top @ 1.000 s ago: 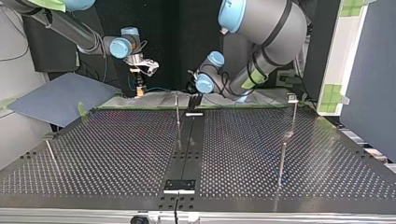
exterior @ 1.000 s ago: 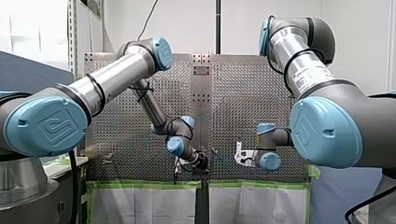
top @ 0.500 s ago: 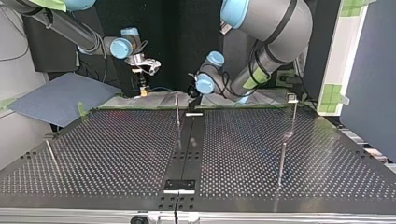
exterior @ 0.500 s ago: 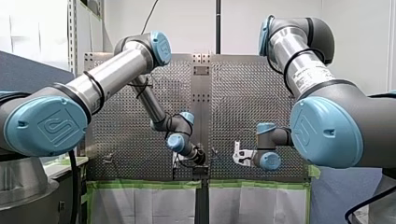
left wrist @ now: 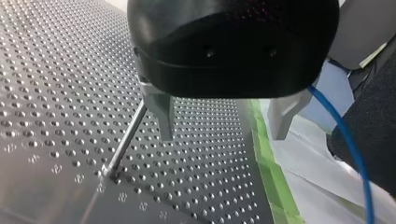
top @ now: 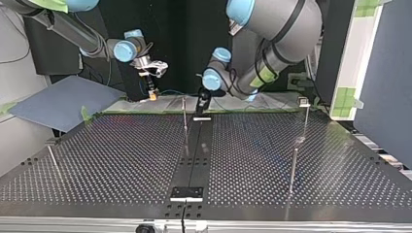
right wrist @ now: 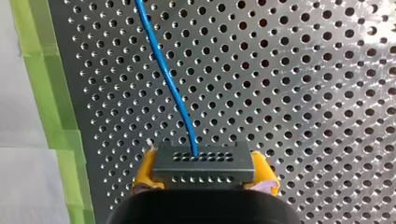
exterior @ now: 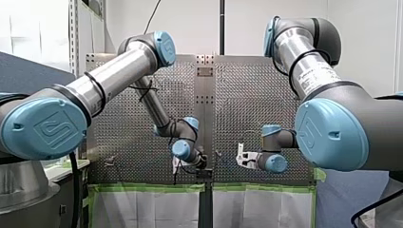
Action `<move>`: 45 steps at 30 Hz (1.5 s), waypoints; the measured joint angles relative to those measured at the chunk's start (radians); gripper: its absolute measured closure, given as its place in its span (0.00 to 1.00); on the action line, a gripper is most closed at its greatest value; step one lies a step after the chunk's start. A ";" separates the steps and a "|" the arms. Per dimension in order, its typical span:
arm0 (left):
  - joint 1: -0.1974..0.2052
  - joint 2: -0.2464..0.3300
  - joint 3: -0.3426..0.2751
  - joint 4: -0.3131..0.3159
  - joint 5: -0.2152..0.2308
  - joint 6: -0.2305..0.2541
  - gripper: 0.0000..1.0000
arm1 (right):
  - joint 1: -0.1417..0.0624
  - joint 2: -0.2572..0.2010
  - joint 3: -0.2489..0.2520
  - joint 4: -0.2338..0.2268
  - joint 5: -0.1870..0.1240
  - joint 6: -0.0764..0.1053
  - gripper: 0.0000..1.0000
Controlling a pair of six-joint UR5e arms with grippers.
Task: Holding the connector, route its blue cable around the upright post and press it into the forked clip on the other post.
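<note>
My right gripper (right wrist: 203, 173) is shut on a black connector (right wrist: 203, 161), its yellow pads (right wrist: 144, 171) on either side. A blue cable (right wrist: 167, 77) runs from the connector out over the perforated plate. In the top view this gripper (top: 152, 94) hangs at the far left edge of the table. My left gripper (left wrist: 222, 123) is open with nothing between its metal fingers (left wrist: 161, 112); it hovers by the thin upright post (left wrist: 125, 142) (top: 184, 114), and the cable (left wrist: 348, 144) passes beside it. The post with the forked clip (top: 304, 101) stands at the top view's far right.
Two more thin posts (top: 293, 169) (top: 53, 160) stand nearer the top view's camera. A black centre strip (top: 196, 150) splits the perforated table. Green tape (right wrist: 44, 70) lines the far edge, with white sheeting beyond. A blue-grey board (top: 58, 101) lies at the top view's left.
My left arm's wrist has turned and shifted slightly to the front view's right. My right gripper, still holding the connector, has drifted a little toward the top view's middle.
</note>
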State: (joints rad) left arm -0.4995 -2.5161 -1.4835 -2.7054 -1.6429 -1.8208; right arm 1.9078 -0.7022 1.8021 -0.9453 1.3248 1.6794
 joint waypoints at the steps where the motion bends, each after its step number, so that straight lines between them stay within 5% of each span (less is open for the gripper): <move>1: -0.007 0.000 -0.001 0.007 -0.009 0.000 0.00 | -0.001 0.000 0.000 0.002 -0.001 0.000 1.00; 12: -0.107 0.001 -0.003 0.108 -0.126 -0.054 0.00 | -0.010 0.000 0.000 0.036 -0.002 -0.010 1.00; 26: -0.128 0.001 -0.003 0.118 -0.263 -0.058 0.00 | -0.007 0.000 -0.002 0.043 -0.003 -0.017 1.00; 39: -0.219 0.000 -0.002 0.201 -0.407 0.023 0.00 | -0.023 0.000 -0.025 0.064 -0.026 -0.011 1.00; 45: -0.226 0.000 -0.002 0.211 -0.461 0.042 0.00 | -0.027 0.000 -0.026 0.065 -0.054 -0.008 1.00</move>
State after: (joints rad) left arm -0.7255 -2.5160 -1.4855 -2.4949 -2.1034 -1.7787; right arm 1.8803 -0.7020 1.7766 -0.8806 1.2706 1.6717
